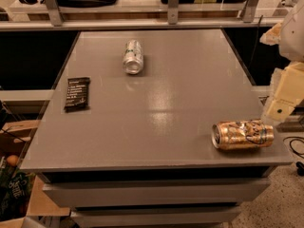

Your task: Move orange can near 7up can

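One orange can (243,134) at table (180,99) front-R edge, claw (286,93) near; 7up can (133,56) far.

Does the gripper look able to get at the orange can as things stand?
Probably yes. The gripper sits off the right edge of the table, close to the orange can, which lies on its side there with nothing between them.
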You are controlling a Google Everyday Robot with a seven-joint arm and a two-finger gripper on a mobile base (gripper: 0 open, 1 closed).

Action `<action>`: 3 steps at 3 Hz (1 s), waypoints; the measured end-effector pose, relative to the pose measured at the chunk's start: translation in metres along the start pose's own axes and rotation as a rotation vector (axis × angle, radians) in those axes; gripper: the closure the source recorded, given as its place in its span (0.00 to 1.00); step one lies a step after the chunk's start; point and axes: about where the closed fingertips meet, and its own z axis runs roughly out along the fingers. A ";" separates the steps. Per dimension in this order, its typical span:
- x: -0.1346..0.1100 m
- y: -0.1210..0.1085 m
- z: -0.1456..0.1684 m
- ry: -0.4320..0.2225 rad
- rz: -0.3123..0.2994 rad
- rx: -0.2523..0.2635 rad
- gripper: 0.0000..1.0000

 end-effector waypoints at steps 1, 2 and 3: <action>0.000 0.000 0.000 0.000 0.000 0.000 0.00; 0.000 -0.003 -0.003 0.007 -0.054 0.003 0.00; -0.002 0.003 0.013 0.037 -0.133 -0.032 0.00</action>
